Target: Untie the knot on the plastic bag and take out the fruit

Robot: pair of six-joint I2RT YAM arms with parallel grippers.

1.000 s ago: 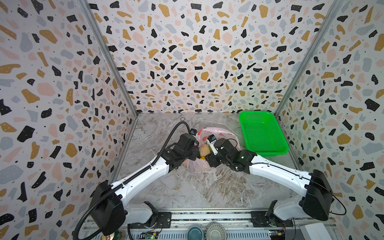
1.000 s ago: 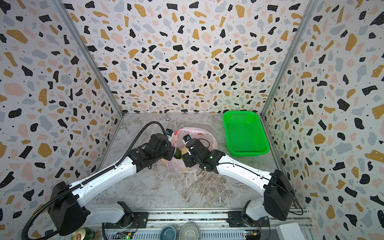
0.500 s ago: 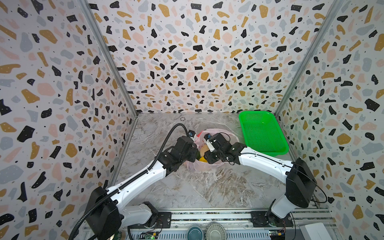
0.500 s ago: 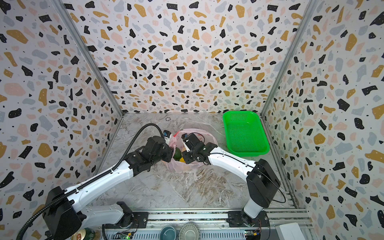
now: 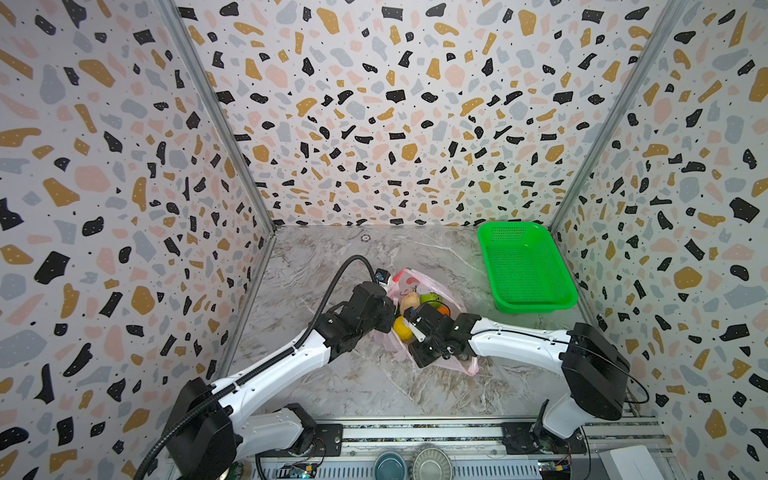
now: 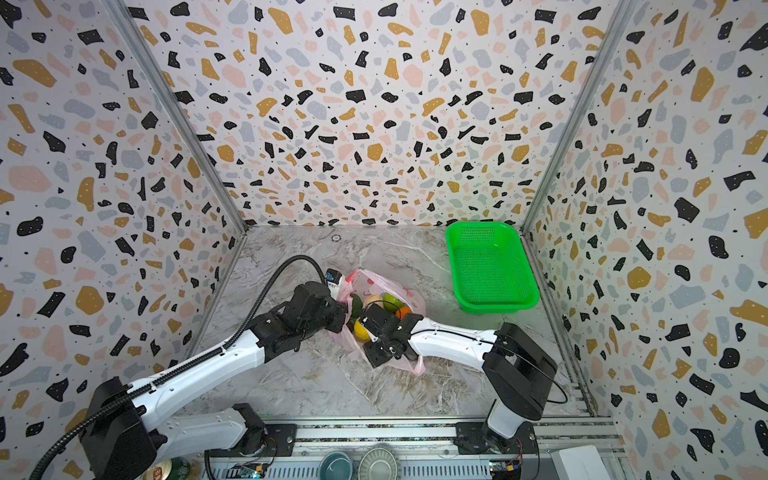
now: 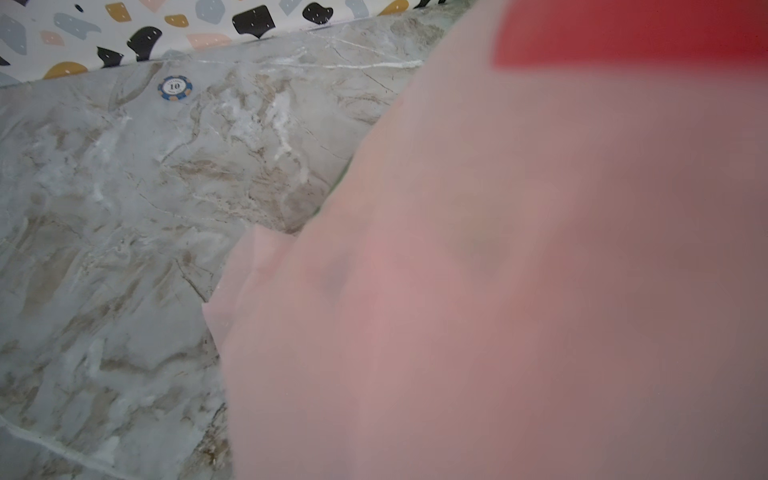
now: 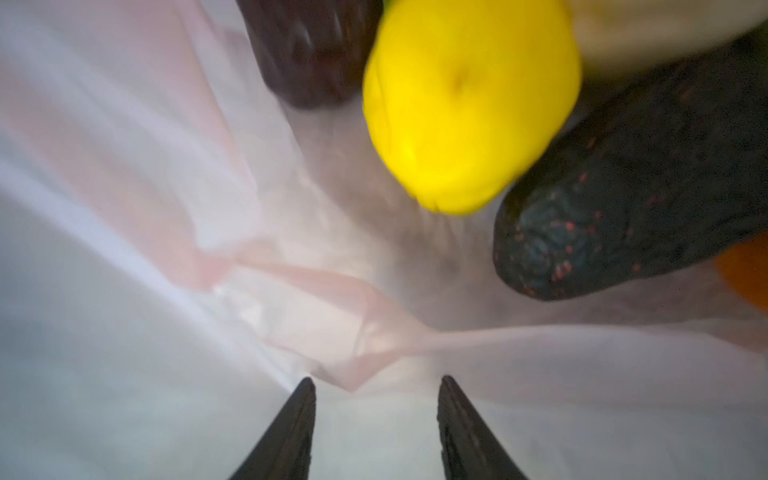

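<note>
The pale pink plastic bag point(image 5: 419, 278) point(image 6: 374, 282) lies mid-table with its mouth open, and no knot shows. Inside are cream point(image 5: 409, 299), light green point(image 5: 430, 298), orange point(image 5: 444, 310) and yellow fruit point(image 5: 402, 327). My left gripper point(image 5: 388, 286) point(image 6: 338, 286) is shut on the bag's raised left rim. Pink film point(image 7: 498, 291) hides its jaws in the left wrist view. My right gripper point(image 8: 376, 380) point(image 5: 413, 326) is inside the bag, open, with only film below it. Ahead of it lie the yellow fruit point(image 8: 469, 104), a dark green one point(image 8: 644, 187) and a blackish-brown one point(image 8: 307, 50).
A bright green mesh basket point(image 5: 523, 266) point(image 6: 490, 266) stands at the back right against the wall. A small poker chip point(image 7: 175, 87) point(image 5: 366, 237) lies near the back wall. Patterned walls close in three sides. Two bowls point(image 5: 390, 465) sit below the front rail.
My right gripper has drawn back toward the near side of the bag, and its jaws have narrowed. The left gripper has kept its hold on the rim with little movement.
</note>
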